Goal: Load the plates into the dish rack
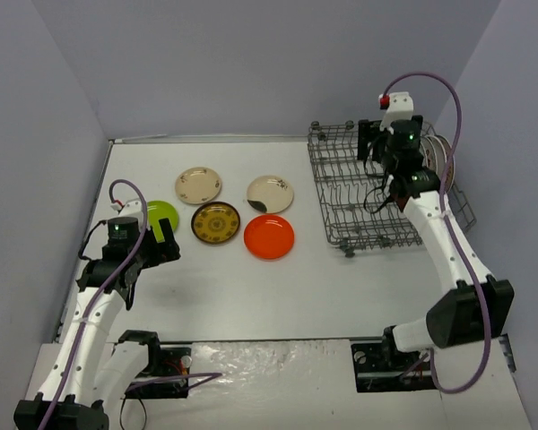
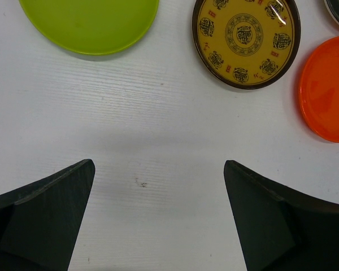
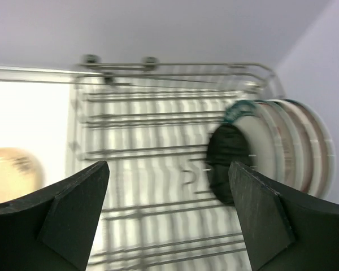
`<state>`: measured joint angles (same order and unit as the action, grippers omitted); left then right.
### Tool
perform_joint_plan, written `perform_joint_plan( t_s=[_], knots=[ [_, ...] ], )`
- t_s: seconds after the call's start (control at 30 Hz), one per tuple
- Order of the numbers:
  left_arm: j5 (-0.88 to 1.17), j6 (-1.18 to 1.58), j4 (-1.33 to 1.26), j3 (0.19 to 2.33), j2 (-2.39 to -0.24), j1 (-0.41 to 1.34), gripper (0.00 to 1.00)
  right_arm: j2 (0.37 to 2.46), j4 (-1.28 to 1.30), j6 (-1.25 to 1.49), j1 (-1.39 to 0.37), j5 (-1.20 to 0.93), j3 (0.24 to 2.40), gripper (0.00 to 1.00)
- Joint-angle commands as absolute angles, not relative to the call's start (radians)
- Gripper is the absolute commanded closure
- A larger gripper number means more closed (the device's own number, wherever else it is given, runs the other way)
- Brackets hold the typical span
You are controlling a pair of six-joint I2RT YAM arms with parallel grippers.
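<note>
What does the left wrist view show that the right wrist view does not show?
Only the left wrist view shows the lime-green plate, the brown plate with a yellow pattern and the orange plate, all flat on the table. Only the right wrist view shows the dish rack, with plates standing at its right end, a black plate leftmost. Both show white table and an open, empty gripper: the left gripper, the right gripper.
</note>
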<state>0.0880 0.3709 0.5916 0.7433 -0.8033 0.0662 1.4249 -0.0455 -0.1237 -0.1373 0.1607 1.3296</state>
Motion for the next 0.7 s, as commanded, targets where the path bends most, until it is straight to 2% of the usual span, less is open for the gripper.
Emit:
perform_joint_plan(
  t_s=[0.0,0.13,0.33,0.47,0.67],
  knots=[
    [0.100,0.363,0.535,0.776,-0.794,0.067,0.03,1.322,-0.044,0.261,-0.243,-0.007,1.212,0.16],
    [0.102,0.364,0.534,0.778,-0.794,0.067,0.03,1.304,-0.081,0.468,-0.415,-0.078,1.069,0.15],
    [0.095,0.365,0.534,0.776,-0.778,0.067,0.03,1.313,-0.225,0.732,-0.606,-0.012,0.848,0.16],
    [0.089,0.368,0.541,0.778,-0.766,0.069,0.03,1.366,-0.280,0.837,-0.656,0.086,0.761,0.17],
    [0.062,0.364,0.558,0.788,-0.701,0.069,0.03,1.429,-0.367,0.959,-0.658,0.119,0.681,0.22]
  ],
)
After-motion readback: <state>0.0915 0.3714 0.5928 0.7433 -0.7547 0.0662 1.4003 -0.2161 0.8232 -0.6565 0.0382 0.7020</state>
